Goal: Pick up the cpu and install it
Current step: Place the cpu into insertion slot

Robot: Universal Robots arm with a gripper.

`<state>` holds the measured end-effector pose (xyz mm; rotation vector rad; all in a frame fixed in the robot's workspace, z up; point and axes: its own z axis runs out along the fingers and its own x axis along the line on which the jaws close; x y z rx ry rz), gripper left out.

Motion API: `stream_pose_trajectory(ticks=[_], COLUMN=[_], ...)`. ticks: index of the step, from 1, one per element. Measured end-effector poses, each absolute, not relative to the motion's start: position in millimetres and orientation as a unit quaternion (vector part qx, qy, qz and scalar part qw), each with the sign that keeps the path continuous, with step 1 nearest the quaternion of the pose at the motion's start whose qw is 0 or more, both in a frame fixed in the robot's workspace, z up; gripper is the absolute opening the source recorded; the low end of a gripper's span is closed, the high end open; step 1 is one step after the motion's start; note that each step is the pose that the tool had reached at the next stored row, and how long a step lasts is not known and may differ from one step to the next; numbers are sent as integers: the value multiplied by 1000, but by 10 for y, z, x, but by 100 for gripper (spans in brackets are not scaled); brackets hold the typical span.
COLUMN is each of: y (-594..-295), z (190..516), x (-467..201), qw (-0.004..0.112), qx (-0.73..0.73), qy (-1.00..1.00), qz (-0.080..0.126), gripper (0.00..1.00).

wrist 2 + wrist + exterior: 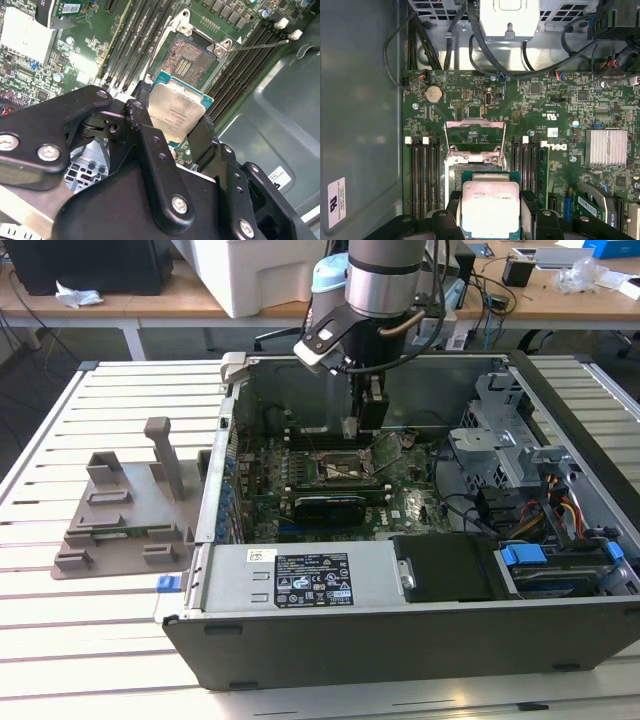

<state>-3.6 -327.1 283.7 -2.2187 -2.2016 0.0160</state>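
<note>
The gripper [362,420] hung inside the open computer case [400,640], its fingers [142,130] clenched on two opposite edges of the cpu [490,212], silvery top facing both wrist cameras. In the exterior view the grey holder [125,510] sat on the table at 9 o'clock from the case, close beside it, and the gripper stood at about 12 o'clock from the black graphics card [330,505]. The socket [186,59] lay bare close beneath the chip, its load plate [475,135] swung up and the lever [260,46] released; the chip looked not yet seated. I judged the pick-up done and the install in hand: it called for a level chip, edges squared to the socket frame, and a gentle descent, since the contacts looked delicate
</note>
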Motion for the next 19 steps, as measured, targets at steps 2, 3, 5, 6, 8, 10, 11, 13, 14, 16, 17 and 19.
stream_pose_trajectory(ticks=[2,3,5,6,8,10,11,13,14,16,17,19], y=[-3269,-3265,-3259,-3259,-3258,-3258,-3258,-3258,-3258,-3257,-3257,-3258], z=[2830,2826,2821,2821,2821,2821,2821,2821,2821,2818,2811,2803], x=[-48,-54,-55,-55,-55,-55,-55,-55,-55,-55,-55,-55], qw=[8,8,8,8,8,8,8,8,8,8,8,7], qx=[-709,-707,-693,-692,-692,-692,-692,-692,-692,-692,-692,-692], qy=[-705,-708,-721,-721,-721,-721,-721,-721,-721,-721,-721,-721], qz=[5,5,5,6,6,6,6,6,6,6,6,6], gripper=[55,55,55,55,55,55,55,55,55,55,55,55])
